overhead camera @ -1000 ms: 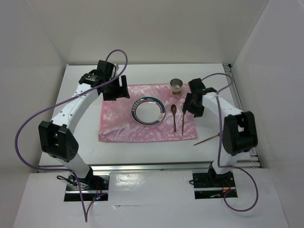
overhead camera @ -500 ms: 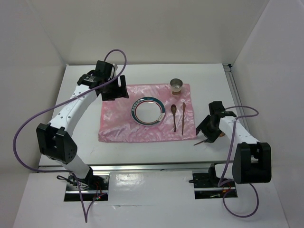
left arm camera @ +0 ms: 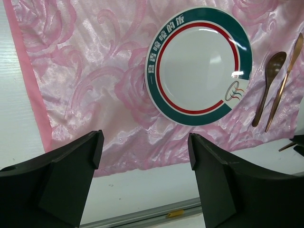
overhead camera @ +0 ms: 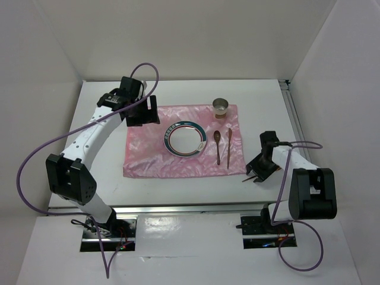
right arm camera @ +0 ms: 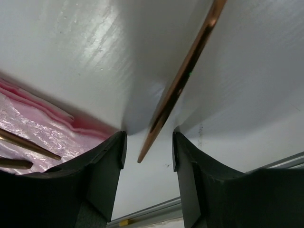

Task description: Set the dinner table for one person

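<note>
The white dinner table [overhead camera: 184, 90] carries a pink cloth [overhead camera: 148, 155] with a green-and-red rimmed plate [overhead camera: 185, 139]. A copper spoon [overhead camera: 217, 145] and a thin copper utensil [overhead camera: 229, 147] lie right of the plate, and a metal cup [overhead camera: 221, 107] stands behind them. A thin copper stick [right arm camera: 183, 80] lies on the bare table off the cloth's near right corner. My right gripper [right arm camera: 148, 142] is open and low over the table, its fingers on either side of the stick's tip. My left gripper [left arm camera: 142, 156] is open and empty above the cloth [left arm camera: 85, 71], left of the plate [left arm camera: 199, 66].
A metal rail [left arm camera: 142, 213] runs along the table's near edge, in front of both grippers. White walls enclose the table at the back and sides. A purple cable loops off each arm.
My right arm has swung from beside the spoon down to the near right and now straddles the copper stick on the bare table. The left arm has barely moved.
</note>
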`<state>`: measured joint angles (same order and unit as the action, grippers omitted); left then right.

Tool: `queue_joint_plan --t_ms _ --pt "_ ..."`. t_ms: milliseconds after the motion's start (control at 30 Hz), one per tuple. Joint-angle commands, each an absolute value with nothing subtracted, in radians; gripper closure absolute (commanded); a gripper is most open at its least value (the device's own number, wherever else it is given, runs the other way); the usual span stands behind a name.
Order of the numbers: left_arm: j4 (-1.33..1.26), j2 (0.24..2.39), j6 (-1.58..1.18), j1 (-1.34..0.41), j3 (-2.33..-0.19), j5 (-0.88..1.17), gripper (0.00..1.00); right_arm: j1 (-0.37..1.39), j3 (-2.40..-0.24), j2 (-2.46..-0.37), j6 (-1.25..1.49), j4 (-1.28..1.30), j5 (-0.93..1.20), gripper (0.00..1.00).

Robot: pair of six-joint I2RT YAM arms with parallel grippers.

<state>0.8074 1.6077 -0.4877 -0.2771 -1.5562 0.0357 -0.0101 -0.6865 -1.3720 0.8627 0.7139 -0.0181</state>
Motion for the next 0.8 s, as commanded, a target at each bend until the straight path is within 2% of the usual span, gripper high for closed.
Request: queue_joint_plan --t_ms 0,67,133,200,233,333,400,533,767 --pt "0.796 1.585 -0.459 -0.272 -1.554 0.012 0.1 -0.032 -0.649 -1.376 0.923 0.695 -0.06 0.46" --pt "0.805 1.585 -0.459 -0.272 -1.563 0.012 0.1 -0.041 -0.635 -1.376 0.933 0.683 -0.06 0.46" --pt "0.805 1.585 -0.459 -0.272 -1.563 0.012 0.1 -0.041 -0.623 -1.376 0.933 0.673 -0.06 0.54" --pt "0.805 1.585 -0.459 -0.272 -1.563 0.012 0.1 -0.041 -0.633 -1.385 0.933 0.663 -0.069 0.64" --pt "0.805 1.585 -0.459 -0.272 -1.563 0.012 0.1 -0.041 -0.634 -1.396 0.933 0.663 -0.069 0.81" --pt "0.805 1.594 -0.459 -0.272 -1.584 0.021 0.1 -0.041 -0.673 -1.387 0.904 0.663 -0.107 0.96" --pt "0.816 1.594 -0.459 -0.272 -1.598 0.021 0.1 -0.041 -0.693 -1.35 0.881 0.663 -0.133 1.0" --pt "0.842 1.594 -0.459 -0.272 -1.663 0.021 0.1 -0.041 -0.797 -1.296 0.75 0.673 -0.181 1.0" --pt "0.862 1.594 -0.459 -0.272 -1.735 0.031 0.1 0.04 -1.095 -1.342 0.545 0.684 -0.052 1.0"
